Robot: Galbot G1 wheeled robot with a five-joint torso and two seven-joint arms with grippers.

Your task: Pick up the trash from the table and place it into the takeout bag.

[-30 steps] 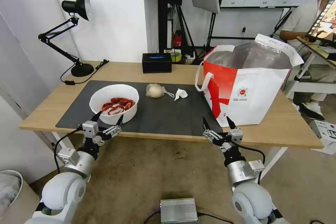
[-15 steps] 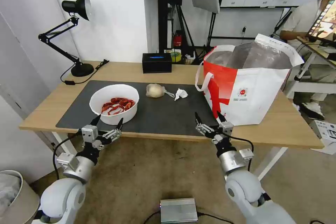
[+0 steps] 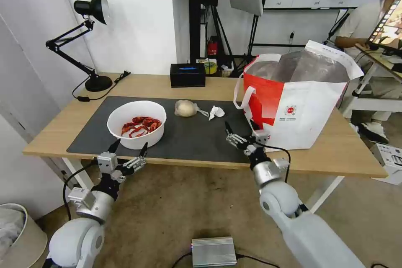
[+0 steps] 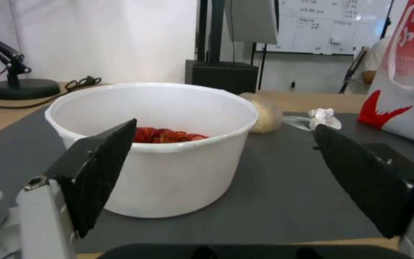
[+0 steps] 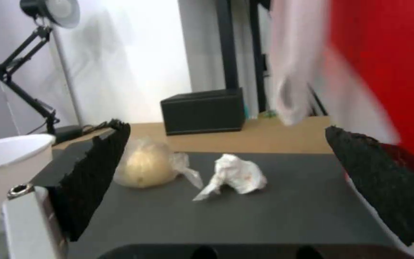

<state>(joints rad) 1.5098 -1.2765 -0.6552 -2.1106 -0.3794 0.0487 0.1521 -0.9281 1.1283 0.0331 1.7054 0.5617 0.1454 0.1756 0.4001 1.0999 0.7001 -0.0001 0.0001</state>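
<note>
my right gripper [image 3: 239, 132] hangs over the near edge of the dark grey mat [image 3: 197, 136], jaws spread wide, nothing in them. straight ahead lies the crumpled white tissue [image 5: 233, 175], framed between the jaws in the right wrist view; just beside it, toward my left, the beige lump in clear wrap [image 5: 147, 166]. tissue looks roughly round, no clear long axis. right arm is the nearer one to both. the large boxy white takeout bag with red panel and foil lining [image 3: 301, 104] stands close on my right, mouth open.

my left gripper [image 3: 127, 148] waits at the edge of the long light-wood surface [image 3: 343, 150], jaws wide and empty, facing the white bowl of red shells [image 4: 159, 144] close ahead.
</note>
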